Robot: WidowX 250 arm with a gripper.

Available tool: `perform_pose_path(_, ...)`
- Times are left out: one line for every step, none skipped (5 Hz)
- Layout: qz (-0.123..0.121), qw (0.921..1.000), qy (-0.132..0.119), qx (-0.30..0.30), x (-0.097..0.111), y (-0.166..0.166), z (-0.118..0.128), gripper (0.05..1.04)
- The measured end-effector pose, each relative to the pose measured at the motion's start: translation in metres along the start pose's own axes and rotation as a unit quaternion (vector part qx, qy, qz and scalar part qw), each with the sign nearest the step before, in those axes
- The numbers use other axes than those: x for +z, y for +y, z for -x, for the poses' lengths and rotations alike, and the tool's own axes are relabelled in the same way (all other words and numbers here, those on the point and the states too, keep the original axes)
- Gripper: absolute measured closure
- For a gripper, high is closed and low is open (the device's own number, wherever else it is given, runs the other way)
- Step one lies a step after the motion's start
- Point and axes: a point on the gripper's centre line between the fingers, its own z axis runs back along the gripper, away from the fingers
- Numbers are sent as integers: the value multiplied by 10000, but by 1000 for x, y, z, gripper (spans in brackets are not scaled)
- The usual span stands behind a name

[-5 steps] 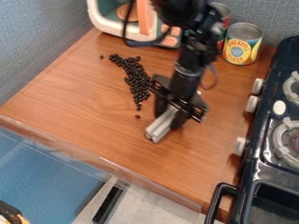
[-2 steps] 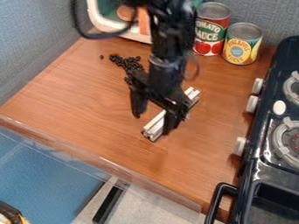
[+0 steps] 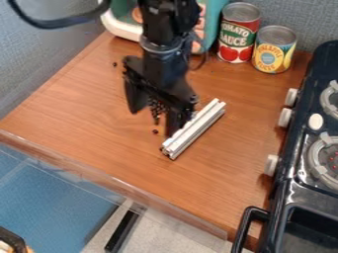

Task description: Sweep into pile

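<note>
Fingers parted, the hand (image 3: 153,122) hangs over the small dark beans (image 3: 156,109), some showing in the gap between its two fingers, and it is clamped on nothing. Just beside the finger nearer the stove (image 3: 294,153), the silver bar (image 3: 193,129) lies slantwise on the surface (image 3: 99,133); whether finger and bar touch, I cannot tell. One stray bean (image 3: 155,131) sits just off the bunch on the near side, and another (image 3: 115,64) lies well apart on the far side. Farther out stand the red can (image 3: 238,32) and the yellow can (image 3: 273,49). The bar looks like the likely sweeper, so the risk I see is in the pushing: a low, careless pass of the open fingers could comb through the beans and scatter them, or knock the bar askew. If the bar were gripped off-centre, it might twist and let beans slip past its end. The strays, being round, could roll away if struck too quickly
</note>
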Motion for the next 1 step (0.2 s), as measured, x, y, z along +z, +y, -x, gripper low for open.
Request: perform_pose_path(-9, 10000, 5, -24, 0, -1, 0, 82)
